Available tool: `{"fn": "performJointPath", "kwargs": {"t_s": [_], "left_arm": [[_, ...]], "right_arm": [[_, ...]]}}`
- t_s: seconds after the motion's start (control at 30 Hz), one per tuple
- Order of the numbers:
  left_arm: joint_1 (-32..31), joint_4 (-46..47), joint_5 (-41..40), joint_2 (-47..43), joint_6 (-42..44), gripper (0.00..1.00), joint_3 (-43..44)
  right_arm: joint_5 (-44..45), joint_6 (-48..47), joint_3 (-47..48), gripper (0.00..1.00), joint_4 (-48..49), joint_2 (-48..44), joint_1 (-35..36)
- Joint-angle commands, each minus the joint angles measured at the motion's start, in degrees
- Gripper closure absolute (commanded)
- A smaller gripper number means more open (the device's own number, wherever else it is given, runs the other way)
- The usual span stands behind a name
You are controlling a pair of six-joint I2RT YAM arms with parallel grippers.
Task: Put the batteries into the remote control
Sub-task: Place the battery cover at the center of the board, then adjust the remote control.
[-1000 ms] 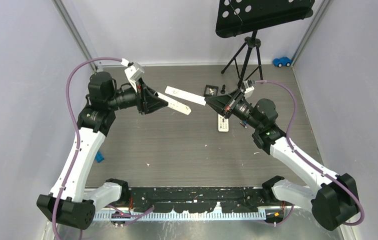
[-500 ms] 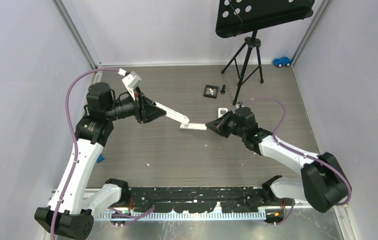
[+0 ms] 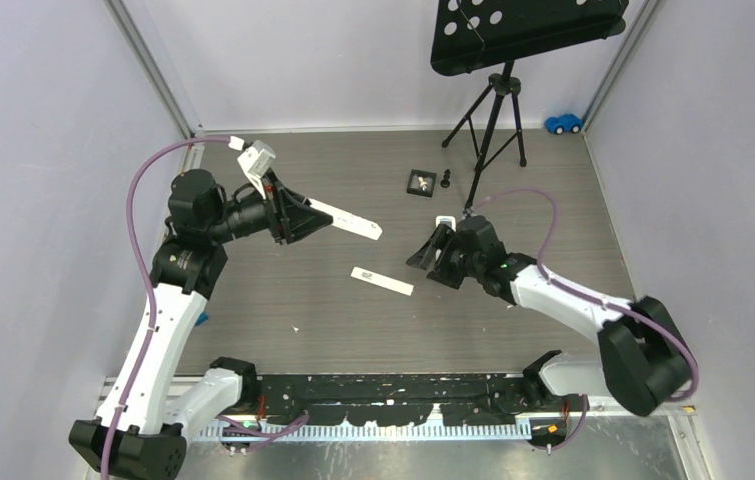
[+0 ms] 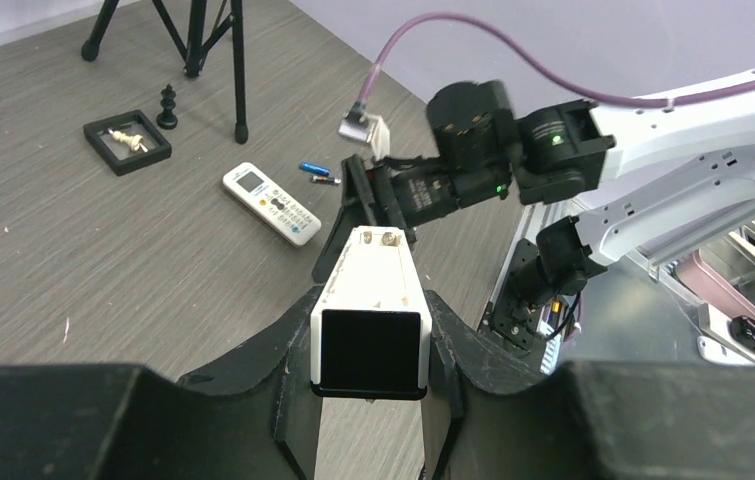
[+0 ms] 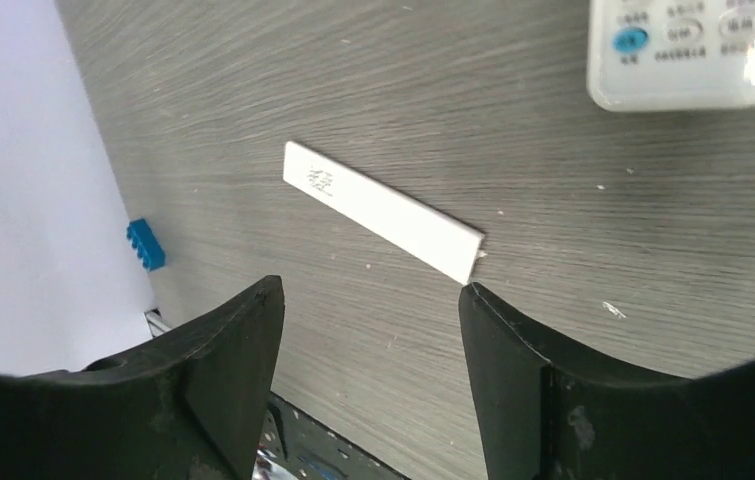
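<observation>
My left gripper (image 3: 305, 216) (image 4: 369, 345) is shut on one end of a long white remote control (image 3: 351, 221) (image 4: 373, 285), held above the table and pointing right. A thin white battery cover (image 3: 382, 281) (image 5: 383, 210) lies flat on the table. My right gripper (image 3: 429, 256) (image 5: 368, 330) hovers open just right of the cover, with nothing between its fingers. Two small batteries (image 4: 317, 174), one blue and one darker, lie beside a second white remote with a display (image 4: 271, 203) (image 5: 693, 50) (image 3: 444, 221). In the top view the right arm hides the batteries.
A black tripod stand (image 3: 493, 110) rises at the back. Near it sit a black frame (image 3: 421, 181) and a chess piece (image 3: 446, 178). A blue toy car (image 3: 563, 123) rests in the far right corner. A blue brick (image 3: 199, 316) (image 5: 145, 245) lies by the left wall.
My right gripper brought the battery cover down from beside the held remote, opened, and left it on the table. The left arm moved a little with the remote.
</observation>
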Motion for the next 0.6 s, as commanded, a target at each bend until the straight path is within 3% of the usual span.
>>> {"fn": "performJointPath", "kwargs": {"t_s": [0.0, 0.13, 0.4, 0.57], "left_arm": [[0.29, 2.56, 2.31, 0.09, -0.07, 1.0, 1.23], [0.25, 2.79, 8.18, 1.42, -0.9, 1.0, 1.54], [0.2, 2.9, 17.88, 1.53, 0.11, 1.0, 1.83], [-0.22, 3.51, 20.4, 1.19, -0.02, 1.0, 1.4]], "right_arm": [[0.03, -12.07, 3.85, 0.3, -1.99, -10.12, 0.2], [-15.97, -20.18, 3.53, 0.29, 10.67, -16.47, 0.56], [-28.02, -26.48, 7.82, 0.26, 20.34, -19.99, 4.03], [-31.71, -33.62, 14.41, 0.25, 14.9, -15.53, 8.57]]}}
